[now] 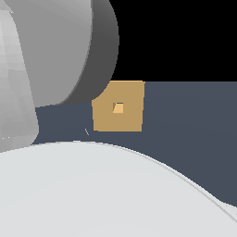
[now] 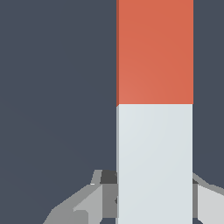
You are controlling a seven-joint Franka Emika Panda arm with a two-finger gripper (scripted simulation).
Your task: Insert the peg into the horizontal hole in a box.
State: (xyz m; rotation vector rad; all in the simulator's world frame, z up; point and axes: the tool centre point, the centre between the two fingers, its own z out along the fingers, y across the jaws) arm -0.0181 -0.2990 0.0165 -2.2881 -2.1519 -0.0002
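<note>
Exterior view: pale robot body [image 1: 92, 190] fills foreground, blocks most. Beyond it, tan box [image 1: 118, 106] on dark tabletop [image 1: 190, 125], hole [image 1: 118, 108] centred on face, empty. Peg and tool not seen here.

Wrist view: peg [image 2: 155, 109] close up, white half near tool [image 2: 155, 205], orange-red half pointing away. Fingers [image 2: 87, 203] flank white part on both sides, appear clamped on it. Likely rigid, light, smooth-sided bar; grip on white end sensible, leaves orange tip free for hole. Could twist if held loosely.
</note>
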